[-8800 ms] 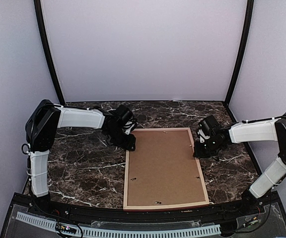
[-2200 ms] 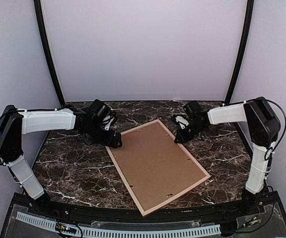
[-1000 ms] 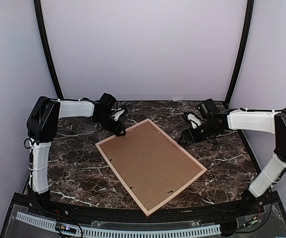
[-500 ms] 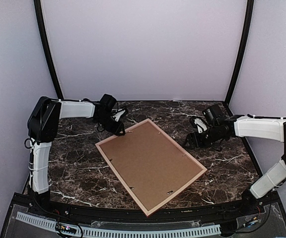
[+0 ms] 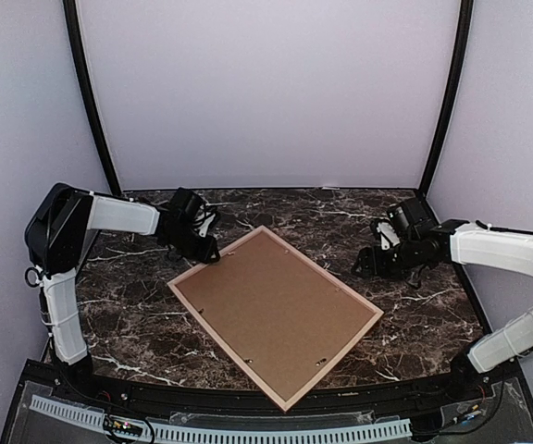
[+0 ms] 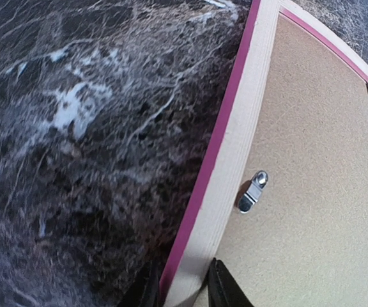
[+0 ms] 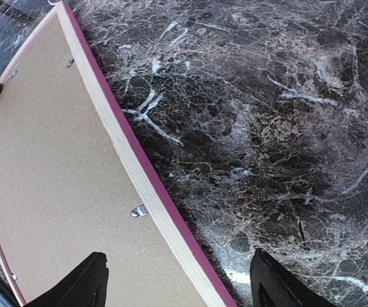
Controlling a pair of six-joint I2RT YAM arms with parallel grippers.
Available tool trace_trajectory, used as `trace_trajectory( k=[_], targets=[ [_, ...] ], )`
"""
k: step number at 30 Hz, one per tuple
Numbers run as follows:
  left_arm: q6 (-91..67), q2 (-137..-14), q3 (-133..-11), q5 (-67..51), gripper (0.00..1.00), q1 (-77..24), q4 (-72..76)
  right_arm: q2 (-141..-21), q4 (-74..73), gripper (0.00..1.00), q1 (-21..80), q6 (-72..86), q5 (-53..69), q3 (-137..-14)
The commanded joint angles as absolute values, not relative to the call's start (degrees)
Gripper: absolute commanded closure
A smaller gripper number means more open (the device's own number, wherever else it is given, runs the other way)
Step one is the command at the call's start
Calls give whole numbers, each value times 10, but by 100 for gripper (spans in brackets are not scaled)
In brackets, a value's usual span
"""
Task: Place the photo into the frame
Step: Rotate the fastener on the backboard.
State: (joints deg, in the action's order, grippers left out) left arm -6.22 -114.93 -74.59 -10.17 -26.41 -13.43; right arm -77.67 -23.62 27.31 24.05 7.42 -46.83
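Clearly the left gripper (image 5: 207,253) pinches the frame (image 5: 325,270) along its 10 o'clock edge. Right gripper (image 5: 366,263) gapes empty near 2 o'clock.

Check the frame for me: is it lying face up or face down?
Face down. The frame lies flat on the table, its brown backing board and metal clips facing up.

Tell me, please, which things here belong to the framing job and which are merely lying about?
Job: frame, back up; backing board; clip; left gripper, closed on the frame's rail; right gripper, open. No photo in view.
Just there: table; booth walls.
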Motion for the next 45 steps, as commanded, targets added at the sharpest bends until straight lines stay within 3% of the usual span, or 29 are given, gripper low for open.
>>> trace_trajectory(
  k=[1, 16, 27, 38, 45],
  targets=[
    [-136, -1113, -672, -62, 72, -259, -168, -775, -234, 22, 270, 274, 61, -458],
    [-241, -1056, -541, -91, 70, -219, -88, -717, -197, 21, 301, 351, 87, -366],
    [-260, -1030, -500, -113, 68, -172, -47, -753, -152, 20, 351, 392, 79, -347],
    [-273, -997, -474, -174, 62, -171, -27, -834, -87, 34, 366, 403, 103, -354],
    [-265, -995, -469, -202, 57, -185, -31, -882, -78, 35, 365, 385, 90, -402]
  ],
)
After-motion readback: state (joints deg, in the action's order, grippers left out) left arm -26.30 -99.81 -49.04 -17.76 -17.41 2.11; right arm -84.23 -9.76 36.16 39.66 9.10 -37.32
